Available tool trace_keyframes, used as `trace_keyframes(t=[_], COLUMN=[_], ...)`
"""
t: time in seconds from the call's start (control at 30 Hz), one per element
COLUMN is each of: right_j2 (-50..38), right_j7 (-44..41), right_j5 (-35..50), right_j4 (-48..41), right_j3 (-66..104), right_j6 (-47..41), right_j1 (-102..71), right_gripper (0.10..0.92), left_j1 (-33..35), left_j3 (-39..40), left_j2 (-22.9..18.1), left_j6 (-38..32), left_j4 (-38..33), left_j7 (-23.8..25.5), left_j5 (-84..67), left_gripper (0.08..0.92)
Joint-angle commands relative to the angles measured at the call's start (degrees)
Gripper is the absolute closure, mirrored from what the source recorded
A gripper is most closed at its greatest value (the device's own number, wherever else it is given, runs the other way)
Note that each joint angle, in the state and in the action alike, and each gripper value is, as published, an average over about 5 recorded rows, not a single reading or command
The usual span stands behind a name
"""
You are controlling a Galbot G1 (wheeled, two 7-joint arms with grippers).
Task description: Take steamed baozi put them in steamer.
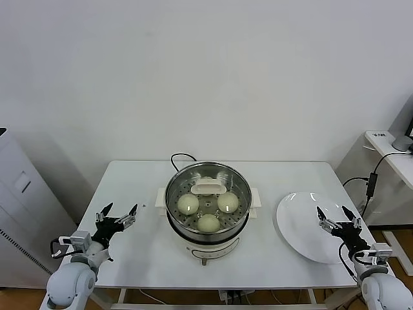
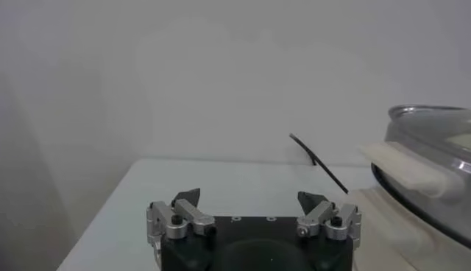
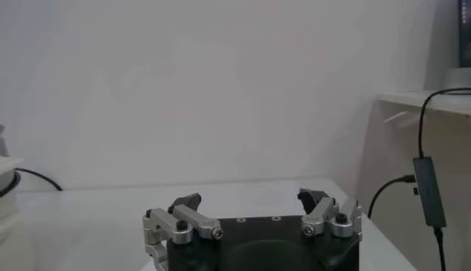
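The steamer (image 1: 208, 242), a shiny steel pot on a white base, stands mid-table. Three pale baozi lie on its perforated tray: one left (image 1: 188, 205), one right (image 1: 228, 202), one front (image 1: 208, 223). A white handle sits on the clear lid above the tray. My left gripper (image 1: 118, 216) hovers open and empty over the table's left front, well apart from the pot; the left wrist view shows the same gripper (image 2: 250, 199) with the steamer's rim (image 2: 430, 118) off to one side. My right gripper (image 1: 335, 216) is open and empty above the white plate (image 1: 303, 229), seen also as the gripper (image 3: 254, 200) in the right wrist view.
A black cord (image 1: 179, 158) runs from the steamer toward the table's back edge. A grey cabinet (image 1: 19, 213) stands left of the table. A side desk (image 1: 390, 148) with a cable and adapter (image 1: 372, 184) stands to the right.
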Motion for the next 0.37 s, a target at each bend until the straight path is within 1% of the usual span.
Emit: trace_keyframes(t=[0.03, 0.37], right_j2=[0.10, 0.26], right_j7=[-0.15, -0.38], right_j5=[-0.88, -1.08], right_j4=[0.13, 0.20], right_j3=[0.09, 0.04], right_j6=[-0.72, -0.95], right_j1=[-0.34, -0.93], right_gripper=[0.203, 0.203], left_j1=[0.15, 0.33], left_j3=[-0.13, -0.10], left_j2=[-0.07, -0.16], left_j6=[-0.01, 0.23], left_j4=[-0.13, -0.73], left_j7=[0.03, 0.02], left_j5=[-0.05, -0.03], left_gripper=[0.177, 0.177])
